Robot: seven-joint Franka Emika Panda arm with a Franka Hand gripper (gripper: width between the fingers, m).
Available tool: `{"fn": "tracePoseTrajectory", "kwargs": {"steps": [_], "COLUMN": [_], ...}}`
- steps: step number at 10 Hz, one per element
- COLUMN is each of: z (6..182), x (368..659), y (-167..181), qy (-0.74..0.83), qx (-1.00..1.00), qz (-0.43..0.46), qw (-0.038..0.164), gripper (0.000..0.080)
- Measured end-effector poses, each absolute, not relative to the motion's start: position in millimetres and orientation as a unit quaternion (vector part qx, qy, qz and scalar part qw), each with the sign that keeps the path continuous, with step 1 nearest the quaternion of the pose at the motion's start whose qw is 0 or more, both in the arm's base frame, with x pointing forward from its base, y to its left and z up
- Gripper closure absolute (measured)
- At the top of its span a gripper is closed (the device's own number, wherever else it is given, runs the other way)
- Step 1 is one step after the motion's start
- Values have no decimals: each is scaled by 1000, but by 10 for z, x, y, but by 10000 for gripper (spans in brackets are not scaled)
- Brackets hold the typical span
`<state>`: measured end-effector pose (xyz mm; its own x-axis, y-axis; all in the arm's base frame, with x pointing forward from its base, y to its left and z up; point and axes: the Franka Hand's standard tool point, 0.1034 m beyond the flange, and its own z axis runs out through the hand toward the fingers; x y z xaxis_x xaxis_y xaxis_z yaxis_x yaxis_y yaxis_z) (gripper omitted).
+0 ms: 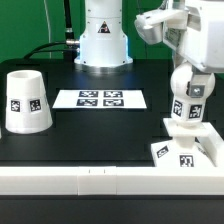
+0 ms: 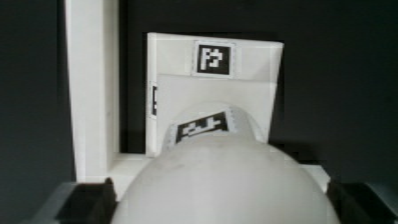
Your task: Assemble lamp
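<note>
Fig.: Gripper (image 1: pixel 190 80) pinches the bulb (image 1: pixel 180 108) by its round head, stem down, directly over the square base (image 1: pixel 186 150) at ext. view's right, next to the white rail (image 1: pixel 90 180). Bulb-to-base contact: cannot tell. Shade (image 1: pixel 27 100) stands well apart at left, w/ marker board (image 1: pixel 100 98) between.

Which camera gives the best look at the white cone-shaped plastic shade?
The exterior view: the white cone-shaped plastic shade stands whole and upright on the black table at that view's left, tags visible. The wrist view shows none of it, only the round white bulb head and the square stepped white base beyond.
</note>
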<state>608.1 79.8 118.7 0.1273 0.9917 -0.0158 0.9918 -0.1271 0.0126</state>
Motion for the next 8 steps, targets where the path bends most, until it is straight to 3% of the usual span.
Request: {"fn": "tracePoseTrajectory", "kwargs": {"steps": [3,8], "z": [1180,1177], "x": [6062,6060], "y": [774,776], "qy": [529,392], "qx": [849,920], "qz": [0,-2], "qw": [-11,-11], "gripper": [225,223]}}
